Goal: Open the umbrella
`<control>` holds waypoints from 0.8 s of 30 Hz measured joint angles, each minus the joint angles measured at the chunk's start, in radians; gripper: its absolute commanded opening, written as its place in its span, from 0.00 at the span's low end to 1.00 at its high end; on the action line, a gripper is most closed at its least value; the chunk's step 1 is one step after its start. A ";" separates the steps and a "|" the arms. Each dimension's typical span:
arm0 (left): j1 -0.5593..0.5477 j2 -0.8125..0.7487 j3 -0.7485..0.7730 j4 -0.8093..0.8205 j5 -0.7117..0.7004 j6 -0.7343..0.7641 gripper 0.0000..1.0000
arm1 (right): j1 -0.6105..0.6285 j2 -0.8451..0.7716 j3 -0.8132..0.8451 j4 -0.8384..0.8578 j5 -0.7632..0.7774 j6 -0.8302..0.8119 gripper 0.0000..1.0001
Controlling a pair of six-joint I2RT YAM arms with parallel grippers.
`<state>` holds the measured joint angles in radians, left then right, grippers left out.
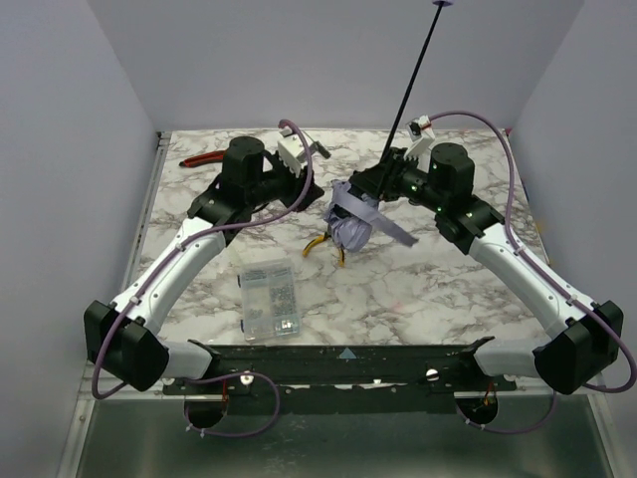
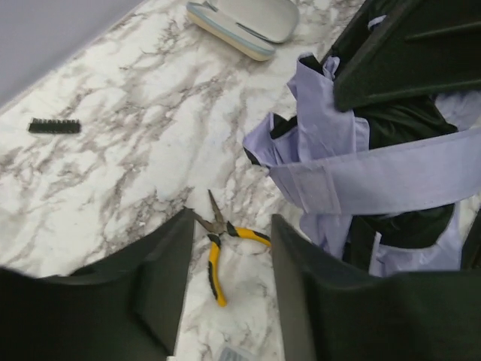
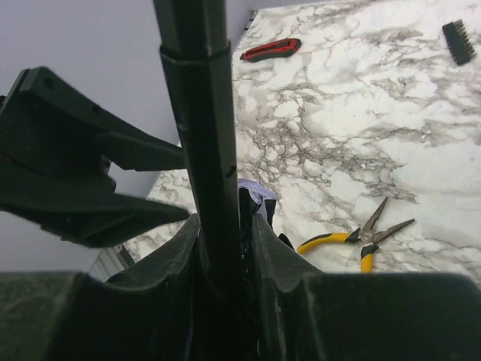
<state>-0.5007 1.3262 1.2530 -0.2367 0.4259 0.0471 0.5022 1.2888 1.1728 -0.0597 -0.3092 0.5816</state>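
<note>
The umbrella is folded, its lavender canopy [image 1: 350,229] bunched with black lining just above the marble table. Its thin black shaft [image 1: 413,80] slants up to the small handle [image 1: 443,5] at the top of the overhead view. My right gripper [image 1: 376,182] is shut on the shaft [image 3: 197,135] close above the canopy, and the jaws [image 3: 225,256] pinch it from both sides. My left gripper [image 1: 320,194] hangs left of the canopy [image 2: 338,162]. It [image 2: 229,263] stands open with nothing between its fingers, and only the table with pliers on it shows in the gap.
Yellow-handled pliers [image 1: 323,245] lie under the canopy, also visible between my left fingers [image 2: 218,252]. A clear parts box [image 1: 269,301] sits front left. A red-handled tool [image 1: 204,159] lies at the back left, a black bit strip [image 2: 54,125] and a pale oblong case [image 2: 244,22] farther off.
</note>
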 measured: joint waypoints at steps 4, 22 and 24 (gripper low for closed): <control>0.064 0.000 0.012 -0.041 0.149 -0.049 0.71 | 0.000 -0.001 0.000 0.023 -0.013 -0.058 0.00; 0.108 0.041 0.371 0.099 0.409 -0.312 0.75 | -0.002 -0.001 0.000 0.067 -0.320 -0.377 0.00; 0.078 0.077 0.371 0.148 0.424 -0.395 0.79 | -0.002 0.000 0.000 0.066 -0.372 -0.426 0.00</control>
<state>-0.4229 1.4033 1.6241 -0.0887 0.8497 -0.3477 0.5003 1.2884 1.1732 0.0067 -0.6807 0.1555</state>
